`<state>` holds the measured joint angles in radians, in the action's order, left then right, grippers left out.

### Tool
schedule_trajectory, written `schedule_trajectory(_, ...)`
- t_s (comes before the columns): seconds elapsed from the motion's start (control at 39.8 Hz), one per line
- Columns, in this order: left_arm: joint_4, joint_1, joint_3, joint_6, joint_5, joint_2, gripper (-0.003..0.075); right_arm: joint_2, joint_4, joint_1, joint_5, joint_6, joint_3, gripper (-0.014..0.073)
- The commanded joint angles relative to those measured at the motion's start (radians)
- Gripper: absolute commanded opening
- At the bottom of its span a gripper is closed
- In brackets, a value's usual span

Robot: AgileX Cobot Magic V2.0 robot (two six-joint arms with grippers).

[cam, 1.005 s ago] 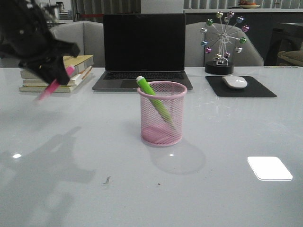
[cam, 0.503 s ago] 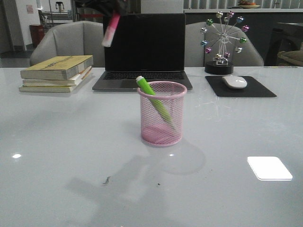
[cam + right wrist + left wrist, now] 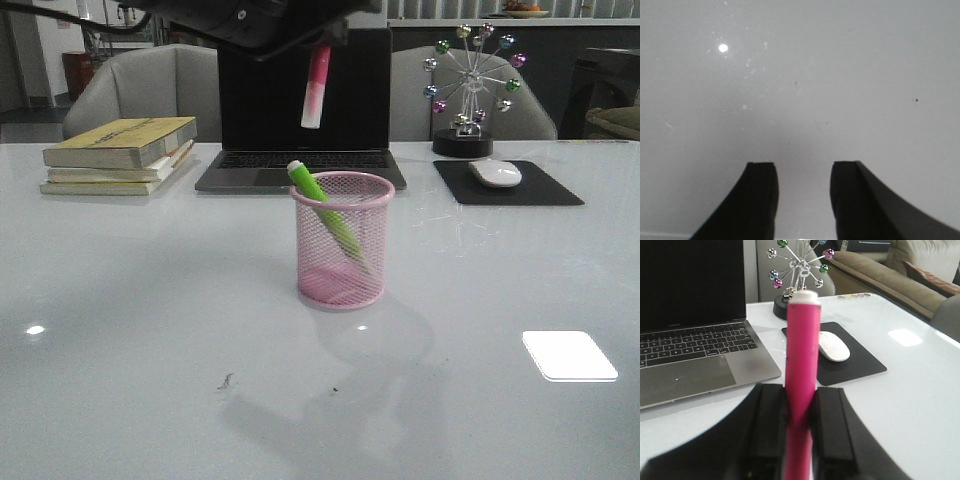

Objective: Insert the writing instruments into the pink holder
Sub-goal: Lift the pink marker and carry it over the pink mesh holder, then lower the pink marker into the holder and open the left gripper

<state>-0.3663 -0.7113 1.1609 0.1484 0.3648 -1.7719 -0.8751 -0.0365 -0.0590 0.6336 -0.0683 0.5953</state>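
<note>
The pink mesh holder (image 3: 342, 240) stands upright mid-table with the lime green highlighter (image 3: 325, 212) leaning inside it, its pale cap sticking out over the rim. High above and slightly behind the holder, my left gripper (image 3: 322, 42) is shut on the pink highlighter (image 3: 316, 86), which hangs nearly vertical with its pale cap end down. In the left wrist view the pink highlighter (image 3: 801, 375) stands squeezed between the black fingers (image 3: 771, 425) of the left gripper (image 3: 799, 405). My right gripper (image 3: 801, 172) is open over bare tabletop, nothing between its fingers; it does not show in the front view.
An open laptop (image 3: 303, 110) sits behind the holder. A stack of books (image 3: 118, 155) lies at the back left. A white mouse (image 3: 495, 173) on a black pad (image 3: 508, 185) and a ball ornament (image 3: 468, 95) stand at the back right.
My left gripper has swung with the pink highlighter from the far left, up and rightward, and now holds it above the holder. The highlighter has turned from slanted to nearly vertical.
</note>
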Motion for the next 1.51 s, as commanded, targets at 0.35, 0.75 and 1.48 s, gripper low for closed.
schedule_trajectory(0.35, -0.014, -0.072, 0.002, -0.009, 0.167, -0.042, 0.0092, 0.013, 0.008, -0.005, -0.056, -0.009, 0.026, 0.0388)
schedule_trajectory(0.75, -0.121, -0.07, 0.0, -0.011, 0.111, -0.042, 0.0338, 0.013, 0.008, -0.005, -0.059, -0.009, 0.026, 0.0388)
schedule_trajectory(1.48, -0.11, 0.046, 0.0, 0.176, 0.039, 0.155, 0.0458, 0.013, 0.008, -0.005, -0.065, -0.009, 0.026, 0.0388)
